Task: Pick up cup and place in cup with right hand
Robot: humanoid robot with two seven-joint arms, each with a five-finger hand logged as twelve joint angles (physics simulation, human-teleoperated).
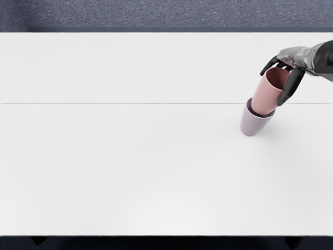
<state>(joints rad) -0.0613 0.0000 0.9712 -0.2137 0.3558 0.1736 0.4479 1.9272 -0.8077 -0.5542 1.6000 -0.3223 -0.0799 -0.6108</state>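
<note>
My right hand (pixel 281 78) comes in from the right edge, its dark fingers curled around the upper part of a pink cup (pixel 266 95). The pink cup is tilted, its mouth toward the upper right and its base at the opening of a lavender cup (pixel 252 123). That lavender cup stands on the table, and its near rim shows in front of the pink cup's bottom end. How deep the pink base sits inside cannot be told.
The white table (pixel 130 156) fills most of the view, with a thin seam running across it. Beyond its far edge lies a speckled blue-grey floor (pixel 156 14). The near edge borders a dark strip.
</note>
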